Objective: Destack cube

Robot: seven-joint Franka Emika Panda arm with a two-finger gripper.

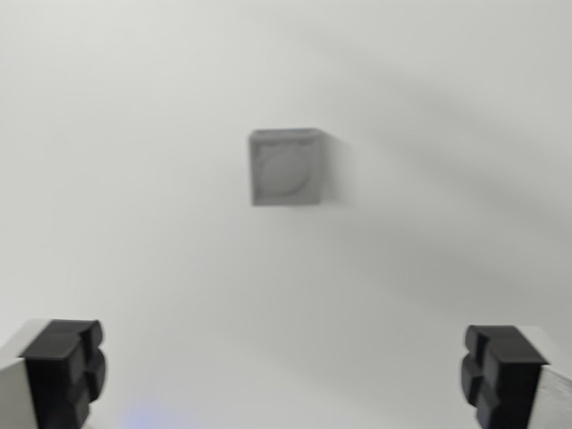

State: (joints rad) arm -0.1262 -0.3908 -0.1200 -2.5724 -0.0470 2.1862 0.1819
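The wrist cam looked straight down on a plain white table [134, 179]. A small grey cube [286, 167] sat near the middle of the pic, a bit above center. It had a pale round mark on its top face. A thin blue strip showed along its top edge, so there was prob. another cube under it, but the pic was blurry and I couldn't tell for sure.

The gripper [286, 375] was spread wide w/ nothing in it. One black finger pad [61, 366] sat at the bottom of the wrist view's left, the other at the bottom of the wrist view's right. The cube was well apart from both pads, up ahead of the gap between them. Nothing was touching it.

My guess on how it handles: the cube looked small, hard and light, prob. plastic or wood. It wouldn't squish or break. The sides looked flat and smooth, so it could slip a bit if held w/ a weak pinch.

Best spot to grab, I think: the two flat sides facing left and right, pads square on them, not on the corners. Grab only the top cube, high enough that the one below stays put. The hand needed to line up over it first, then go down. A crooked grab could knock the stack over.
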